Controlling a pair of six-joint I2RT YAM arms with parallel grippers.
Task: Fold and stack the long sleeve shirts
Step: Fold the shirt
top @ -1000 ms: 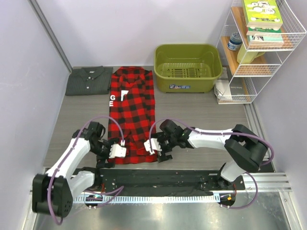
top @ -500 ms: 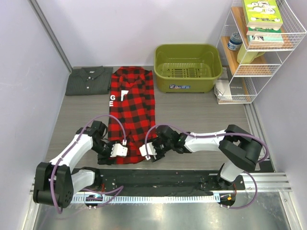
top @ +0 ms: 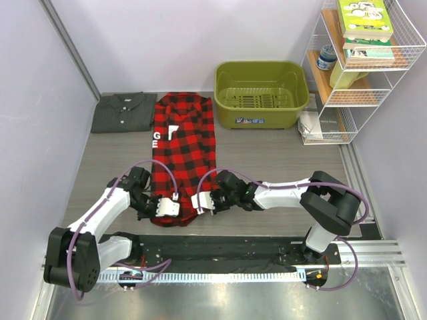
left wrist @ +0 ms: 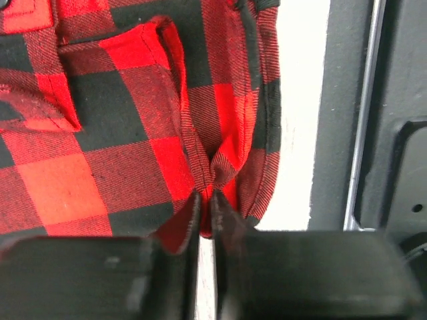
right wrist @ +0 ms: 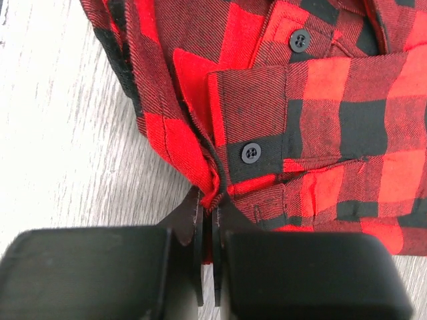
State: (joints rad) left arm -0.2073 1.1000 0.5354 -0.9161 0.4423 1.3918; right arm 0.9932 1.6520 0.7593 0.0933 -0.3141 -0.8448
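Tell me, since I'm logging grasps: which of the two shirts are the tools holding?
The red-and-black plaid shirt, spread lengthwise mid-table: the left tool and right tool each pinch its near hem. The grey shirt lies folded at the far left, untouched.

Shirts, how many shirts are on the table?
2. The red plaid shirt lies in the middle, its near hem pinched by the left gripper and the right gripper. The grey shirt sits folded at the far left. None looks hidden.
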